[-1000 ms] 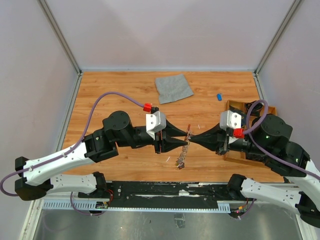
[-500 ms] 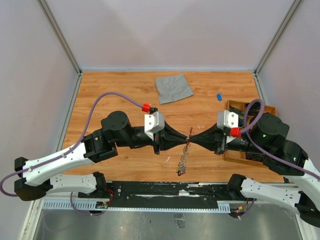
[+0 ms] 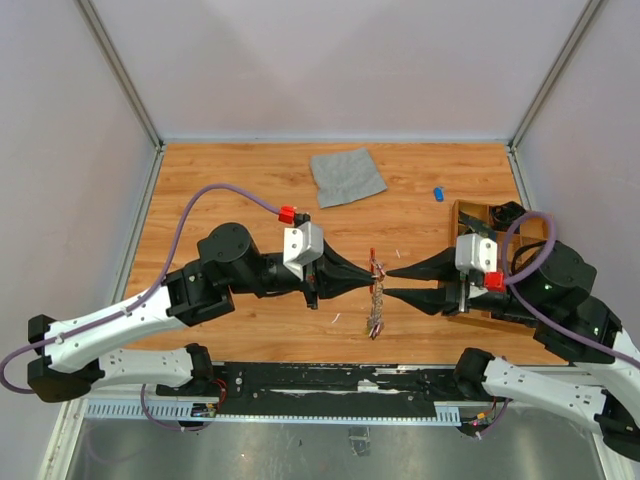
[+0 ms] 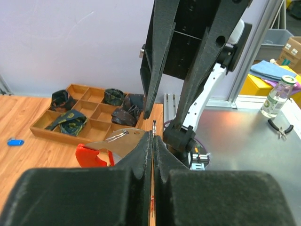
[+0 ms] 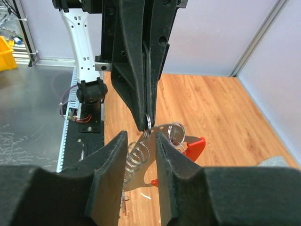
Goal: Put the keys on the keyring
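My left gripper (image 3: 371, 271) is shut on a thin silvery ring of the keyring (image 3: 376, 268) and holds it above the table. The chain (image 3: 376, 312) hangs down from it. In the left wrist view the jaws (image 4: 154, 139) are pressed together, with the ring (image 4: 154, 125) at their tips and the red clip (image 4: 91, 155) to the left. My right gripper (image 3: 390, 283) is open just right of the keyring. In the right wrist view its fingers (image 5: 141, 143) stand apart on either side of the coiled chain (image 5: 137, 155), with the red clip (image 5: 194, 146) beyond. A blue key (image 3: 437, 193) lies at the far right.
A wooden compartment tray (image 3: 466, 212) with dark items stands under my right arm and also shows in the left wrist view (image 4: 44, 126). A grey cloth square (image 3: 346, 175) lies at the back middle. The blue key shows in the left wrist view (image 4: 15, 141).
My right gripper has opened but is still at the keyring. My left gripper has shut on the keyring, and the chain now hangs a little further right.
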### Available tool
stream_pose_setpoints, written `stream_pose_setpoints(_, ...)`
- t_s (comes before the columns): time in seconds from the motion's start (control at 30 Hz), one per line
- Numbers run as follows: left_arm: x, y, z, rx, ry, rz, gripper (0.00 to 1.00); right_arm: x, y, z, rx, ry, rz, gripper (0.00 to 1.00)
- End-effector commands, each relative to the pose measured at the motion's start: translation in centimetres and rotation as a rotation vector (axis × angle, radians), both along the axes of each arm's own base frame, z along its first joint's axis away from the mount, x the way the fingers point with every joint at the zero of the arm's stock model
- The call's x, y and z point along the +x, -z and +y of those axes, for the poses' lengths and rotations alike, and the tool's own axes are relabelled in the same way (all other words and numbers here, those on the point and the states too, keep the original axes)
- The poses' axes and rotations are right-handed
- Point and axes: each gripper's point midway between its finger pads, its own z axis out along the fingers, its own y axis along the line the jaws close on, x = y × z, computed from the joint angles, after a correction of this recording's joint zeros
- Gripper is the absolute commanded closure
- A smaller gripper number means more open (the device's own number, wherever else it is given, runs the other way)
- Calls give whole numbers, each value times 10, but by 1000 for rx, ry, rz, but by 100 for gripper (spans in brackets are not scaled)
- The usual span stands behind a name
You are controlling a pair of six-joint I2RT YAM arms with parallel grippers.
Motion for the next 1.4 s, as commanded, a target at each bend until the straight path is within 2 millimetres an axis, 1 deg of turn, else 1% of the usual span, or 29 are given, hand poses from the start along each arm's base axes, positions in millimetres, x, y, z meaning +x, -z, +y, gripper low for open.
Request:
stream_pose_setpoints(0.0,-11,-44,17,-173,24,-48,100,-6,-25,-10,138,0,-82,67)
stream_pose_setpoints(0.17,-24,-66,27,-267,77,-91,99,-10,-42,-14,252,-6,-121,69)
stream_pose_setpoints(0.23,-29,-74,30,-297,100,-104,99,-13,-48,-13,281,-24,-125,72)
stream_pose_setpoints(0.3,-32,-78,31,-313,112,-109,99,-18,-53,-10,300,-59,-126,74)
stream_pose_setpoints(0.4,-33,-81,32,-323,117,-112,99,-22,-56,-5,307,-96,-115,73)
stream_pose_setpoints(0.63,-32,-78,29,-315,117,-102,99,-27,-64,-1,350,-135,-108,73)
stream_pose_setpoints(1.03,-30,-76,26,-311,113,-95,99,-26,-59,12,322,-174,-85,73)
stream_pose_setpoints(1.37,-28,-72,24,-303,109,-90,99,-28,-60,20,327,-208,-70,75)
